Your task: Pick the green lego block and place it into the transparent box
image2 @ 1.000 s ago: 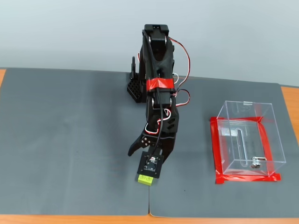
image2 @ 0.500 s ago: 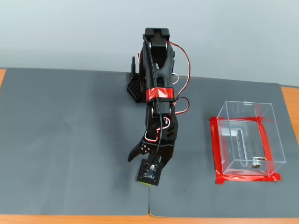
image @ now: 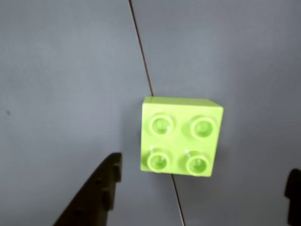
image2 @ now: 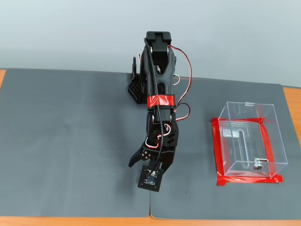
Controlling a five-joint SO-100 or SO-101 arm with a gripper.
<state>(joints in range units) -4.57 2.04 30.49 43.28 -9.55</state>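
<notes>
Gripper [image: 200,181] jaws spread wide, green lego block [image: 181,135] studs-up between and just ahead of them, untouched, astride mat seam [image: 141,52].

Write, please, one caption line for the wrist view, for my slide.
Open pincer hovers above the green lego block, studs up, on the seam of the grey mat.

Lime green lego block [image: 180,136] (grey mat [image: 66,80]).
</notes>
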